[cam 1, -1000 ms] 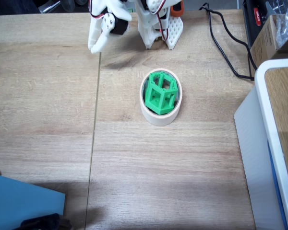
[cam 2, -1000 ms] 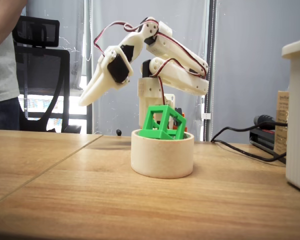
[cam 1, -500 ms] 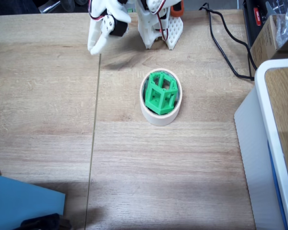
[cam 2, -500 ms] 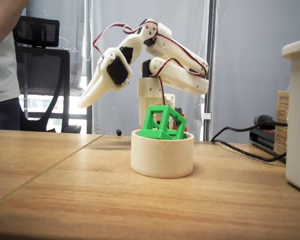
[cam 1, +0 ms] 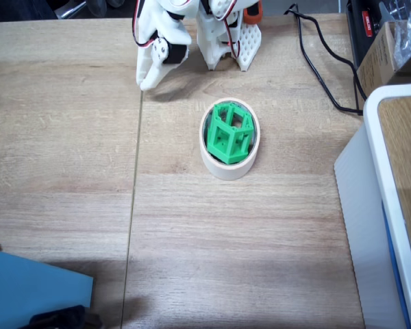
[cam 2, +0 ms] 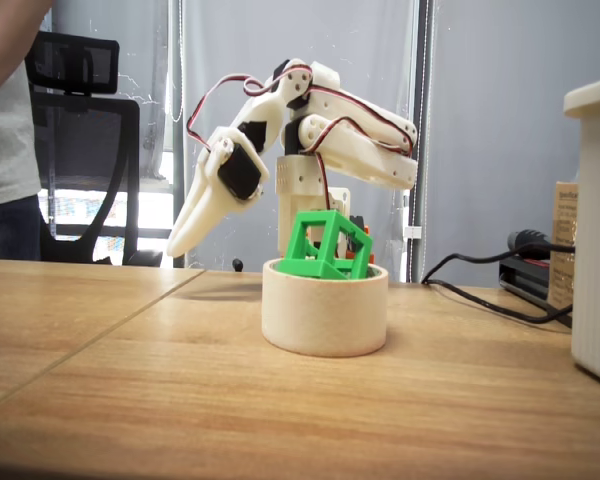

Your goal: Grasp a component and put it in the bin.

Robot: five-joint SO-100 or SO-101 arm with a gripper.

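Wooden table: light, stiff component sits in the bin; gripper, far left, looks closed and empty; grab the frame's struts.

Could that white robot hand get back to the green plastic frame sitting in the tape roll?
Probably yes. The green hexagonal plastic frame sticks up out of the cream masking tape roll, uncovered, and the white hand hangs above bare table beside it with nothing between.

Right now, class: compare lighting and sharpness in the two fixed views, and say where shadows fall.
In a fixed view from above, light is even and the green component is crisp, with a soft arm shadow by the fingers. In a fixed view from table height, the bright window backlights; near tabletop blurs.
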